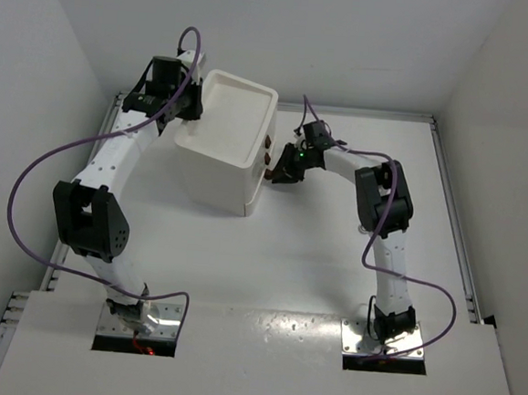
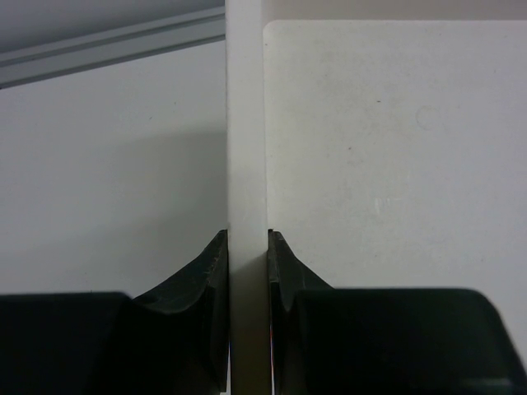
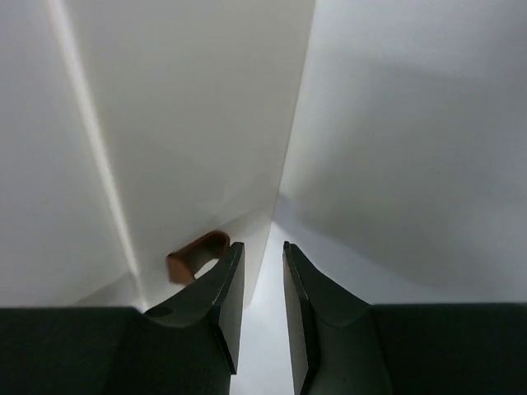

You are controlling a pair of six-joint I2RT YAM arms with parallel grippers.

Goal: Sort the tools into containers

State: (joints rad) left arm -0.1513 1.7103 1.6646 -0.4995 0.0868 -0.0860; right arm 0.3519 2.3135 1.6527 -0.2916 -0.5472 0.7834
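Observation:
The containers are one white drawer unit [image 1: 237, 131] at the back middle of the table, with a shallow rimmed tray on top. My left gripper [image 1: 187, 109] is at its left side. In the left wrist view the left gripper [image 2: 247, 239] is shut on the tray's upright rim [image 2: 245, 123], which fills the gap between the jaws. My right gripper [image 1: 275, 173] is at the unit's front, by the red-brown handles [image 1: 268, 154]. In the right wrist view the right gripper [image 3: 263, 247] stands open on nothing, with a handle [image 3: 196, 255] just left of its left finger. One tool's metal end shows on the table beside my right arm.
White walls close the table in at the back and both sides. A metal rail [image 1: 451, 203] runs along the table's right edge and another rail [image 2: 107, 49] lies behind the unit. Purple cables [image 1: 43, 162] loop off both arms.

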